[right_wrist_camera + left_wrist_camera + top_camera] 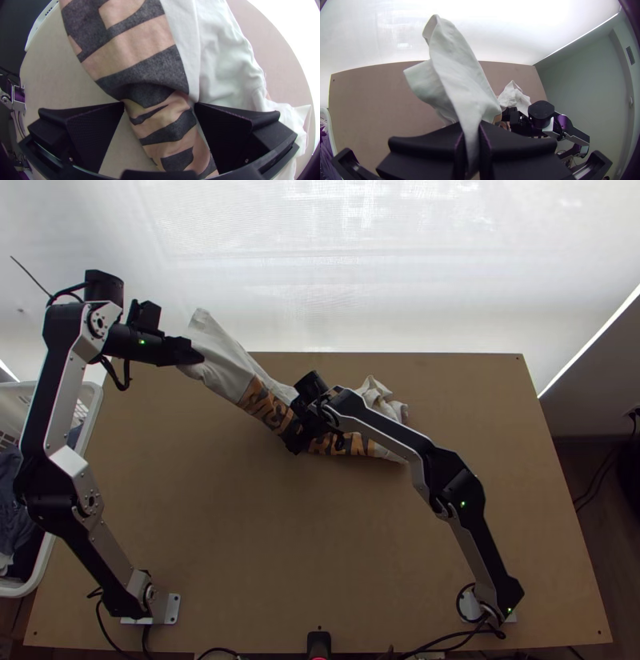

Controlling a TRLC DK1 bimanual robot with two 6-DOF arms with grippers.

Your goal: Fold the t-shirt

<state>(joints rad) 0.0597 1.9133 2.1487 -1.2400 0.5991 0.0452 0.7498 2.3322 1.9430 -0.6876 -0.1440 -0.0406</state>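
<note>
Past the laundry basket at the left edge, the right gripper, jaws wide apart, straddles the bunched shirt mid-frame, perhaps to pinch a fold, its arm obstructing the right part, while the left gripper clamps the raised end at upper left, likely to draw it straight.

A pale screen (quite brightly lit) stands beyond the wooden table.

Bright glare beyond the table, dark fisheye wrist-view corners.
</note>
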